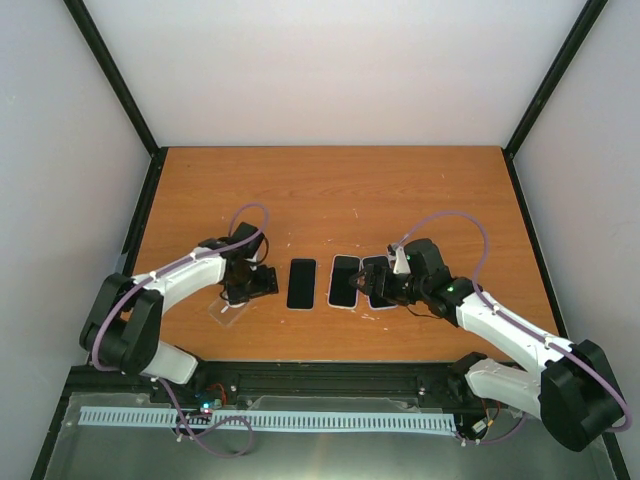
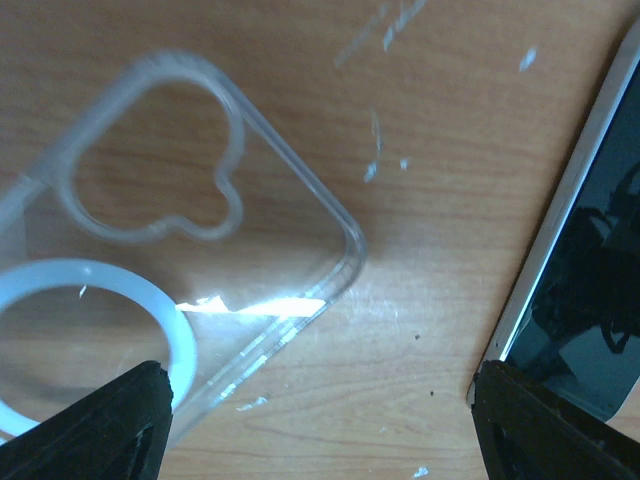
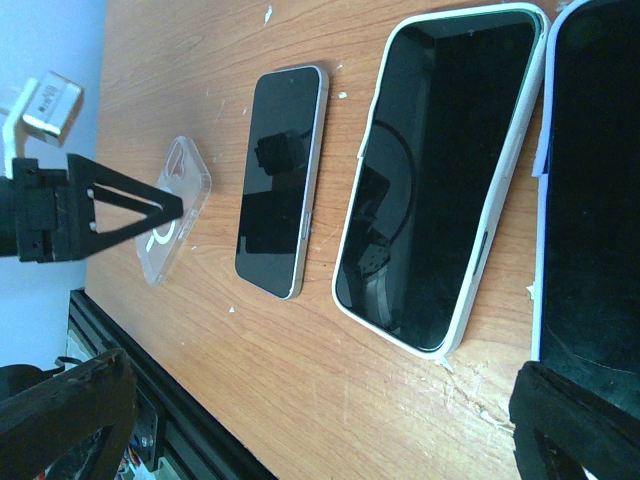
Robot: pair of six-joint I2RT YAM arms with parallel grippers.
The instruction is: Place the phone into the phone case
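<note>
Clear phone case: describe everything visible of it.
The clear phone case is see-through plastic with rounded corners, a lobed camera cutout and a white ring in its back. It lies flat and empty on the wooden table, left of the bare phone and apart from it. The left gripper hangs over it, jaws open; whether they touch it cannot be told.

On my feed the surface is orange-brown wood grain, the phone case is clear with a white ring, the phone is glossy black edged in silver, and two others are black too: the white-rimmed phone and the lilac-rimmed phone.
</note>
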